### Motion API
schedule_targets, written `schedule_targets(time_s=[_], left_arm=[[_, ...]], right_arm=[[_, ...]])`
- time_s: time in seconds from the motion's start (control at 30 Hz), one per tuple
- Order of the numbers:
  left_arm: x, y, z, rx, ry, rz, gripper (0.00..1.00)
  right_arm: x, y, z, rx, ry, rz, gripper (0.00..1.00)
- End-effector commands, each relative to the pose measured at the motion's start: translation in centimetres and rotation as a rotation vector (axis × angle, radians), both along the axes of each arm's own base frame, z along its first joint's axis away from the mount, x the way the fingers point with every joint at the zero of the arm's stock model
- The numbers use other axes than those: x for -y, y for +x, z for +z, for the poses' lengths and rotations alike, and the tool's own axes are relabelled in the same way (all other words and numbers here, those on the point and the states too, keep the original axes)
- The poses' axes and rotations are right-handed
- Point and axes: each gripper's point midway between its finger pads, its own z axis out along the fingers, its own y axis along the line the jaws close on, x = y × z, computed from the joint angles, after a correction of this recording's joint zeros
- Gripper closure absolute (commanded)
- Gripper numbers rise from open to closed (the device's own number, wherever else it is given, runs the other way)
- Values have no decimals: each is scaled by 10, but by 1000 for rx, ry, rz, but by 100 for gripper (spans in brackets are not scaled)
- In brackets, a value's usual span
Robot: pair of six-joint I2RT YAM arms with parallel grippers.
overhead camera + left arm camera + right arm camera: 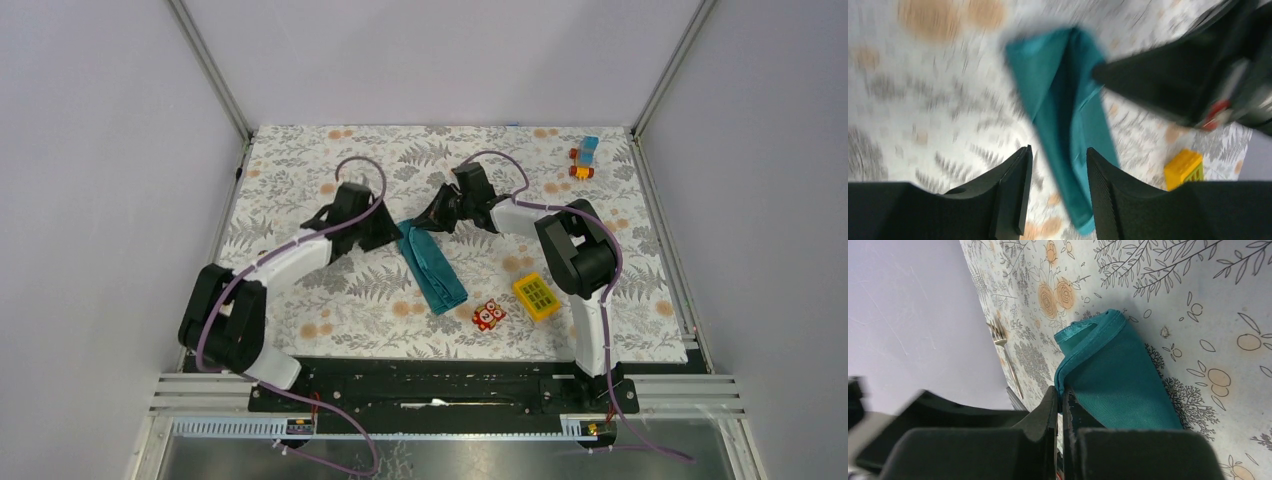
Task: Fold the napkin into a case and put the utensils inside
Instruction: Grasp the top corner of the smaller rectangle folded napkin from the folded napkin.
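Now pinching the hem of the folded napkin [433,265] with the right tool [1062,390], shut tight on the cloth, likely to lift the top layer and open a mouth for cutlery. Hovering the left tool [1058,152] half-wide and empty over the strip, probably ready to pin it to the tabletop [300,160]. Counting: one napkin, two tools, one fork [1000,337] beyond the right tool's tips, one yellow block [536,296], one red owl [488,314].

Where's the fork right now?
Right wrist view: the fork lies on the floral tablecloth, left of the folded napkin in that picture, near the wall. The top view hides it.
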Motion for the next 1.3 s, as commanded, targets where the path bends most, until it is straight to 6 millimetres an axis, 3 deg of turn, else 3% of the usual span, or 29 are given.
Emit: schedule_targets(time_s=[0.0,0.13,0.33,0.6,0.9,1.13,1.27], left_arm=[[-9,41,2,23,210,-37,59],[-3,61,-13,-22,317,-62,69],[11,75,-19,-17,467,-95,69],[15,78,-17,29,603,-88,64],[22,76,-24,19,616,-116,74],[25,75,-26,19,600,-124,72],[26,76,-27,20,598,-126,85]], right_arm=[[-10,-2,15,30,61,30,100],[-11,-2,17,32,74,31,100],[-12,-3,19,30,90,27,100],[-12,-4,19,30,98,31,100],[-12,-4,16,23,99,24,100],[-13,-4,17,23,102,27,100],[-14,-4,16,20,102,26,100]])
